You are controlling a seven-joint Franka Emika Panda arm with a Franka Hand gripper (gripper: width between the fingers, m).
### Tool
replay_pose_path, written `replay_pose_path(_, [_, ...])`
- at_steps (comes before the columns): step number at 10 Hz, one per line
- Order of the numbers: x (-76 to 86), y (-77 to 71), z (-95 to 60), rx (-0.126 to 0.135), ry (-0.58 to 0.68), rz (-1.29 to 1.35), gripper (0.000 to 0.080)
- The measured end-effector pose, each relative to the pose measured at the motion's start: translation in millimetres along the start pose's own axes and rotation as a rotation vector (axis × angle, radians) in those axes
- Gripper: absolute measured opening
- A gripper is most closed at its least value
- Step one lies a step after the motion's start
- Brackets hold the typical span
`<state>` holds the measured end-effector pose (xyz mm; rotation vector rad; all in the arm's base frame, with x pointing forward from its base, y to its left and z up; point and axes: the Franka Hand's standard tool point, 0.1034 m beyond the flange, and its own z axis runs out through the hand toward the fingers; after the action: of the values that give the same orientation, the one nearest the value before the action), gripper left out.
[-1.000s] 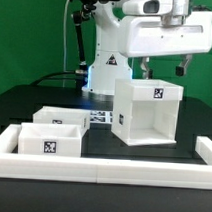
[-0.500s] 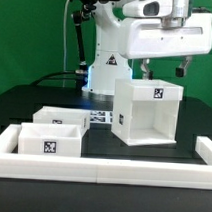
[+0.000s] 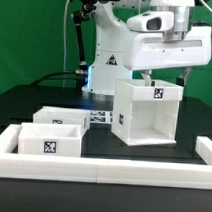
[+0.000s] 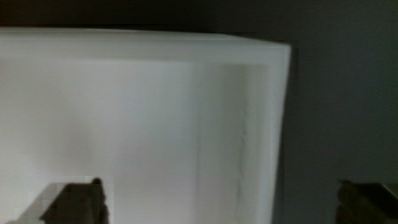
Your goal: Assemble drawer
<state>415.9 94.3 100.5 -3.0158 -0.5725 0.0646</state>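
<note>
Robotics lab bench.
Black table (image 3: 19, 108) fenced by a low white border wall (image 3: 101, 173), green backdrop (image 3: 27, 31), tagged marker board (image 3: 100, 116), white Franka arm (image 3: 110, 39) trailing cables (image 3: 70, 37).

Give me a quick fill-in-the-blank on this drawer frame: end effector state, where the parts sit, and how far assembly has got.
1. The end effector hangs above the housing with its jaws ____.
2. The front tray and the rear tray both stand on the exterior view's ____ of the housing.
3. Seen through its open front, the housing is ____ inside.

Missing words: open; left; empty.
</note>
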Motion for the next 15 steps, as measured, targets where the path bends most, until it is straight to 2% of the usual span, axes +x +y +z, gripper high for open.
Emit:
replay_pose_path(1, [-0.6, -1.3, 2.6, 0.002, -0.003, -0.001, 0.065])
replay_pose_path(2, [-0.8, -1.3, 3.5, 0.003, -0.005, -0.001, 0.0596])
replay_pose_path(4, [-0.9, -1.2, 3.6, 0.003, -0.005, -0.001, 0.0323])
replay_pose_path(5, [-1.0, -1.2, 3.7, 0.003, -0.005, -0.001, 0.0323])
replay_pose_path(6, [-1.0, -1.3, 3.8, 0.003, -0.006, -0.001, 0.0141])
replay_pose_path(7, [-0.9, -1.2, 3.7, 0.003, -0.005, 0.0, 0.0043])
replay_pose_path(14, [0.7, -0.2, 2.3, 0.002, -0.002, 0.001, 0.0038])
replay_pose_path(15, [6.7, 3.3, 2.4, 0.004, 0.002, 0.007, 0.0038])
